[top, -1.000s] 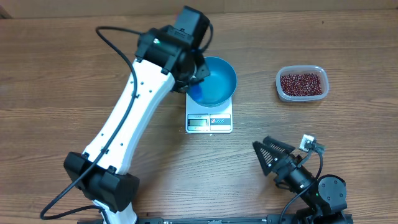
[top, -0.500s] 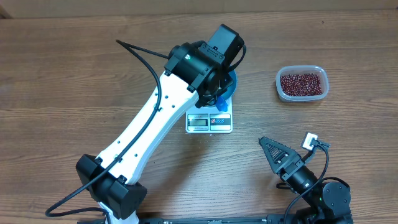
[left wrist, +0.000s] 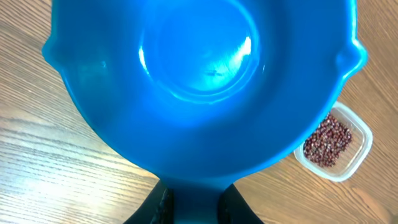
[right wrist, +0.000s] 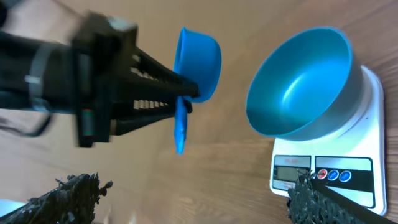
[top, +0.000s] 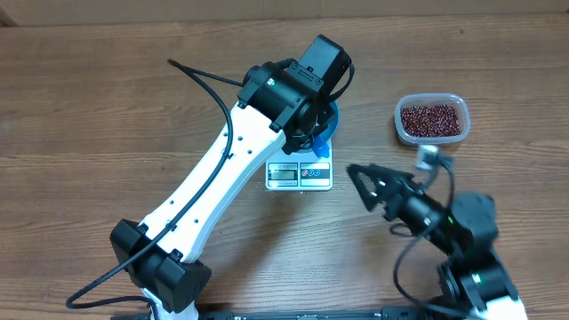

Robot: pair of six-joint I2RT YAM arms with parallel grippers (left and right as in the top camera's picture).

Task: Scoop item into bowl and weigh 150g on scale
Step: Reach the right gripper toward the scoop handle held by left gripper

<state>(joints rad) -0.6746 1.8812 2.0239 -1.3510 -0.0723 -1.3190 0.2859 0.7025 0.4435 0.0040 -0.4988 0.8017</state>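
The bright blue bowl (right wrist: 305, 84) sits empty on the white scale (right wrist: 348, 168). From overhead my left arm covers most of the bowl (top: 332, 120), and the scale (top: 300, 175) shows below it. My left gripper (right wrist: 180, 84) is shut on the handle of a small blue scoop (right wrist: 198, 59), held in the air beside the bowl. In the left wrist view the empty scoop (left wrist: 199, 81) fills the frame, its handle between my fingers (left wrist: 163, 205). The beans (top: 431, 119) lie in a clear tub, also seen as beans (left wrist: 328, 140). My right gripper (top: 362, 187) hangs open and empty, right of the scale.
The clear plastic tub (top: 400, 124) stands at the back right on the wooden table (top: 107, 107). My left arm's white link (top: 209, 191) crosses the table diagonally from the front left.
The left arm swung right over the bowl, then held still. The right arm has risen and reached forward and left, toward the scale, jaws still open.
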